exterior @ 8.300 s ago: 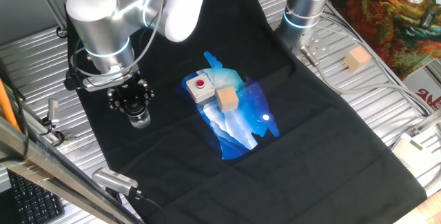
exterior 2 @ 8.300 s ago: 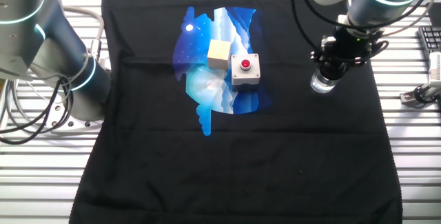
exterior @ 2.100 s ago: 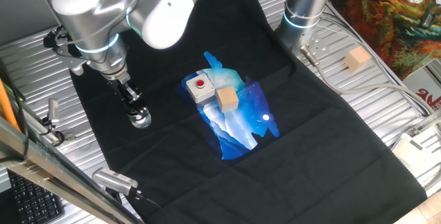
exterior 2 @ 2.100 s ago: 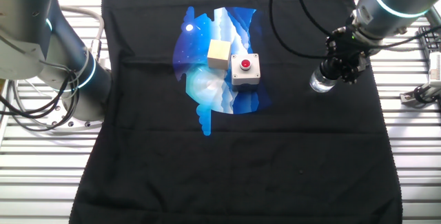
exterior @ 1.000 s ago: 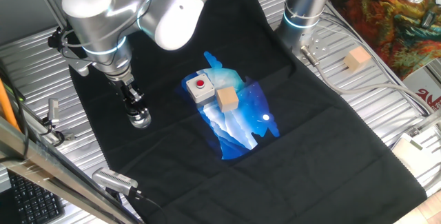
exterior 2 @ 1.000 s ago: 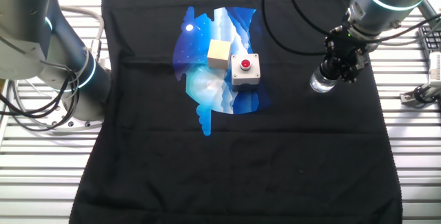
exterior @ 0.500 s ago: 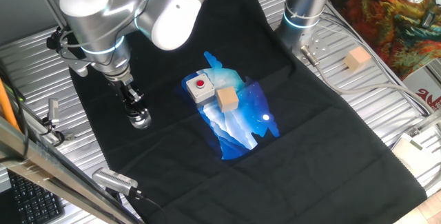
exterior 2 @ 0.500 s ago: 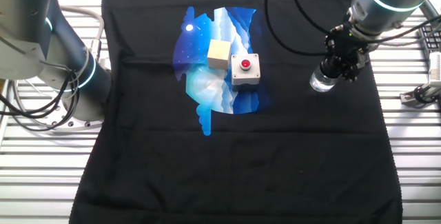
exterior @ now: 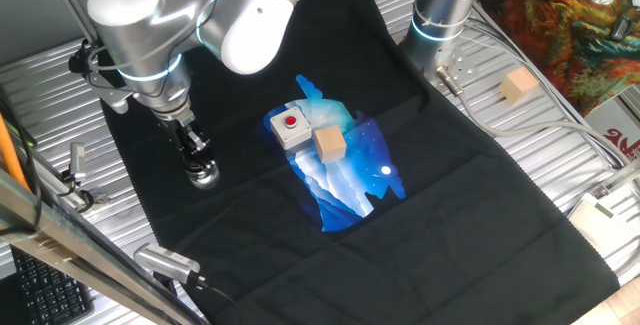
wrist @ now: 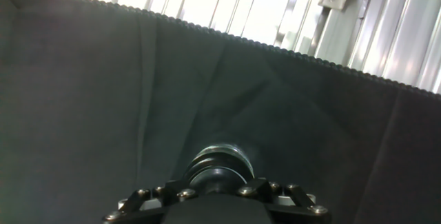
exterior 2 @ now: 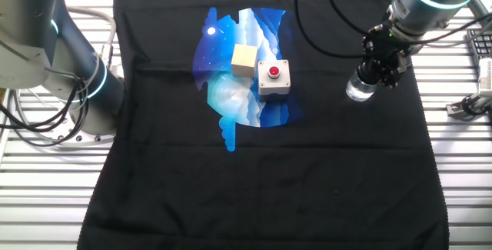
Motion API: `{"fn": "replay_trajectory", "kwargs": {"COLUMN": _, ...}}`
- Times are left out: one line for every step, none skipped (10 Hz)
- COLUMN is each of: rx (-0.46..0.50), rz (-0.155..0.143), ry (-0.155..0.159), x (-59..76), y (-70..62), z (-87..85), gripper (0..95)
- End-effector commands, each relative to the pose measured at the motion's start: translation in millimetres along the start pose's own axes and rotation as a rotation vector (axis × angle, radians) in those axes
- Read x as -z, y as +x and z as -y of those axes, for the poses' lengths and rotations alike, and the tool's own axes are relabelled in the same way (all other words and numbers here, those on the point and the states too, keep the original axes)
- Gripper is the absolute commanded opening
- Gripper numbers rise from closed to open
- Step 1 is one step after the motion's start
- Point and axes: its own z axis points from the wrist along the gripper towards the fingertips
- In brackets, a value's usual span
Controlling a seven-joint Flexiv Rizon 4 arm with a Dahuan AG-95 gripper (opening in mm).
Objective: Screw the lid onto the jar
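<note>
Pinching the lid [wrist: 219, 163] atop the jar [exterior: 204, 175], the claw [exterior 2: 380, 68] looks mid-screwing; seating and release seemingly remain.

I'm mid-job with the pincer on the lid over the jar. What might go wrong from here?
1. The pincer comes at the jar nearly straight down, but the lid may still cross-thread or jam.
2. The jar stands free on the black cloth with nothing bracing it, so it could spin with the lid or tip.
3. The hand view shows only the lid's top, so thread seating cannot be checked.
</note>
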Motion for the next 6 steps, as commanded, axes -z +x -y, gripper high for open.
{"fn": "replay_trajectory", "kwargs": {"rx": -0.004, "rz": -0.007, "ry": -0.004, "x": 0.3, "y": -0.6, "z": -0.3, "gripper": 38.0}}
{"fn": "replay_trajectory", "kwargs": {"rx": -0.007, "rz": -0.007, "ry": -0.005, "x": 0.0, "y": -0.6, "z": -0.3, "gripper": 38.0}}
{"fn": "replay_trajectory", "kwargs": {"rx": -0.006, "rz": -0.01, "ry": 0.005, "x": 0.0, "y": -0.6, "z": -0.3, "gripper": 38.0}}
{"fn": "replay_trajectory", "kwargs": {"rx": -0.007, "rz": -0.014, "ry": 0.005, "x": 0.0, "y": -0.6, "z": -0.3, "gripper": 38.0}}
{"fn": "replay_trajectory", "kwargs": {"rx": -0.011, "rz": -0.02, "ry": 0.014, "x": -0.1, "y": -0.6, "z": -0.3, "gripper": 38.0}}
{"fn": "replay_trajectory", "kwargs": {"rx": -0.013, "rz": -0.023, "ry": 0.023, "x": -0.1, "y": -0.6, "z": -0.3, "gripper": 38.0}}
